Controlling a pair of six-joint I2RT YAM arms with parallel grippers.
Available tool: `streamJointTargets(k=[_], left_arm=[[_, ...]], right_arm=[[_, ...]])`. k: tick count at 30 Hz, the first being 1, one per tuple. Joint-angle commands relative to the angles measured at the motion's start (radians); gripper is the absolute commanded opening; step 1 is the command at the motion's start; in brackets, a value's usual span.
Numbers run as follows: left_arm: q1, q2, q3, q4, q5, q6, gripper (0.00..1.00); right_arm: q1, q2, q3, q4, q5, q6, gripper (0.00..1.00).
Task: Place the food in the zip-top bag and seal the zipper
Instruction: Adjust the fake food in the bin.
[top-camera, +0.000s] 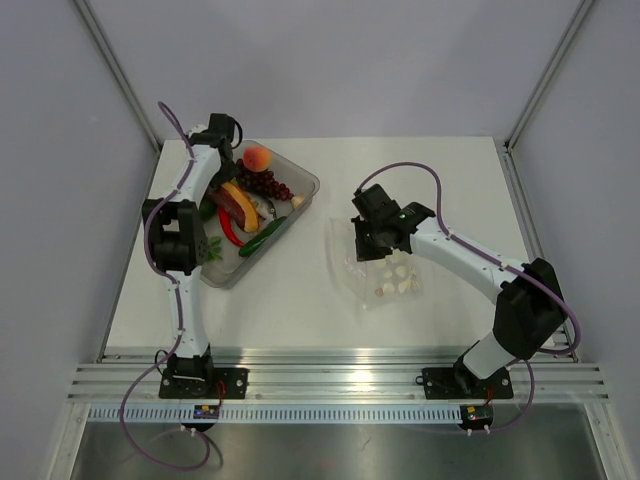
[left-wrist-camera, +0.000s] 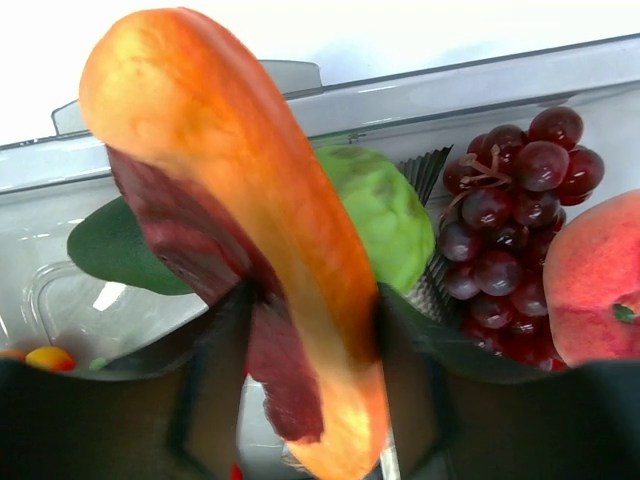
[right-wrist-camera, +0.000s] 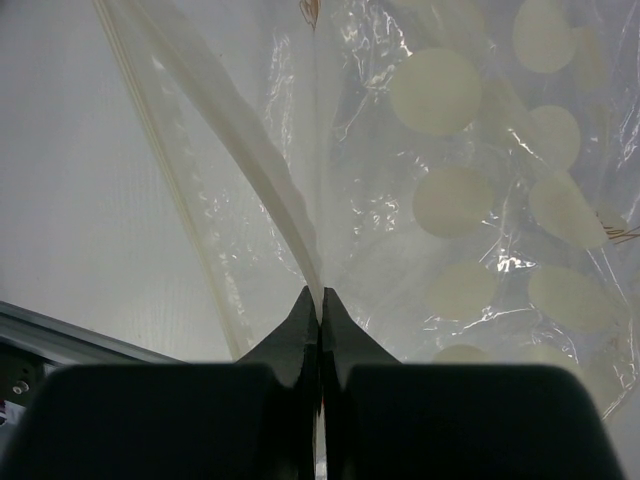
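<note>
- Pick-up step: pinched orange-red fruit wedge (left-wrist-camera: 250, 200) with left pincer (left-wrist-camera: 315, 400) in far-left tray (top-camera: 305, 180).
- Held zip-top bag (top-camera: 390, 280) by its mouth edge in pressed-together right pincer (right-wrist-camera: 320, 300), right of centre on desk (top-camera: 300, 300).
- Likely needed next: lifting wedge rightward into bag.

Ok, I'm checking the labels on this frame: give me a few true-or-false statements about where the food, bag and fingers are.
The wedge sits between the left fingers. True.
The right fingers hang open above the bag. False: they are shut on its edge.
The peach lies beside the grapes. True.
The grapes are in the bag. False: they lie in the tray.
</note>
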Motion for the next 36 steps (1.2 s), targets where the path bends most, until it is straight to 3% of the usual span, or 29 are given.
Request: streamJointTargets(k=[1, 2, 8, 14, 20, 26, 32, 36], left_arm=[[0.004, -0.036, -0.007, 0.013, -0.058, 0.008, 0.44], [0.004, -0.055, -0.02, 0.011, -0.058, 0.011, 0.33], [0.003, -0.167, -0.121, 0.016, -0.062, 0.029, 0.01], [-0.011, -0.355, -0.238, 0.026, -0.092, 0.061, 0.0], [-0.017, -0.532, -0.39, 0.164, -0.035, 0.175, 0.0], [-0.016, -0.535, -0.433, 0.189, 0.0, 0.216, 0.0], [-0.002, -0.559, -0.525, 0.376, 0.318, 0.363, 0.0], [0.035, -0.491, -0.467, 0.346, 0.584, 0.393, 0.0]], right_arm=[[0.0, -0.031, 0.003, 0.036, -0.014, 0.008, 0.0], [-0.001, -0.034, 0.003, 0.034, -0.014, 0.01, 0.0], [0.0, -0.041, 0.0, 0.029, -0.011, 0.016, 0.0], [-0.001, -0.047, 0.008, 0.02, 0.003, 0.018, 0.0], [0.0, -0.051, 0.008, 0.028, -0.002, 0.028, 0.0], [0.0, -0.053, 0.001, 0.029, -0.006, 0.039, 0.0], [0.002, -0.056, -0.005, 0.022, 0.003, 0.038, 0.0], [0.0, -0.047, -0.009, 0.029, -0.003, 0.038, 0.0]])
